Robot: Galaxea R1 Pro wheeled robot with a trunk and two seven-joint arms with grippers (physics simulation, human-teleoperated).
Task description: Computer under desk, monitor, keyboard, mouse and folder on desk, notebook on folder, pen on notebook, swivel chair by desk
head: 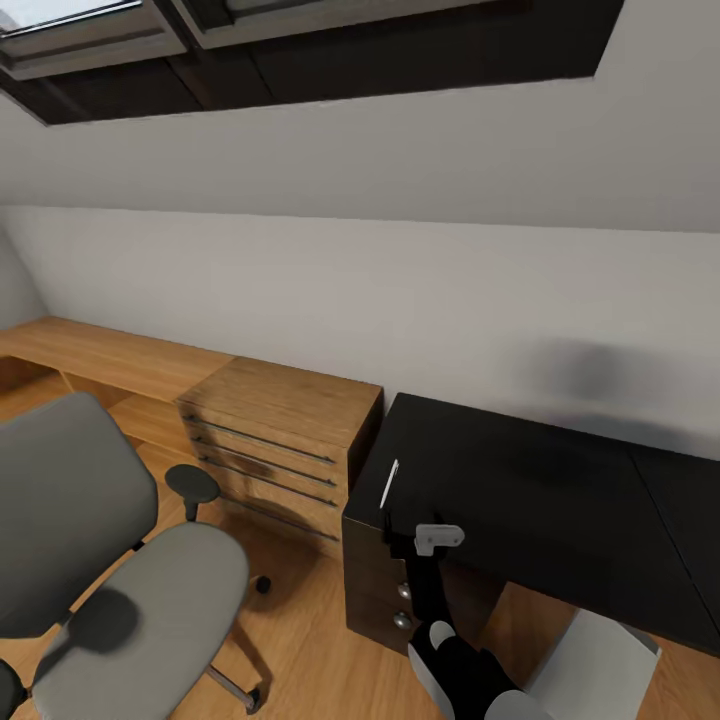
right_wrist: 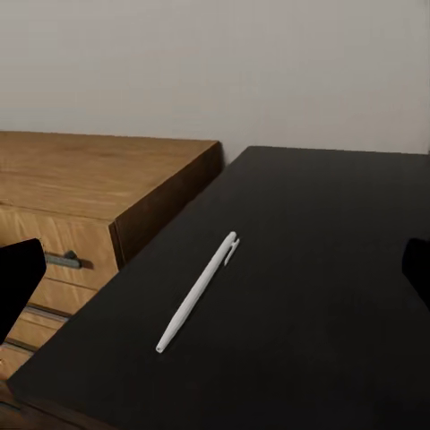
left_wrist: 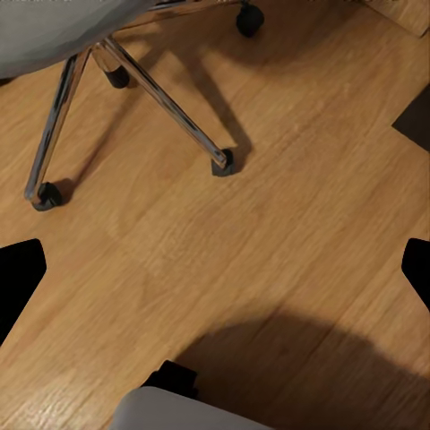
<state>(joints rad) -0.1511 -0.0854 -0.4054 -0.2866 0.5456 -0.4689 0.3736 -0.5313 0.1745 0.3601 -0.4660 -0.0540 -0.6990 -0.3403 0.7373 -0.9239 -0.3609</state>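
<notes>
Thin white stick pen (right_wrist: 198, 291) lying flat near the left edge of the glossy black desk top (head: 520, 480), just beside the wooden chest of drawers (head: 285, 435). Right gripper (head: 425, 540) hovering short of it — spread wide, holding nothing. Probably light, stiff, prone to rolling or slipping; best pinched across mid-barrel. Left gripper over bare floor — opening cannot be judged.

Desk (head: 520, 490) top looks like smooth black laminate with a soft sheen, and the pen (right_wrist: 199, 290) on it is plain white plastic. The chest of drawers (head: 285, 440) and floor (left_wrist: 269, 233) are warm matt wood grain. Swivel chair (head: 110, 580) has grey cloth padding, black plastic armrests and shiny chrome legs.
</notes>
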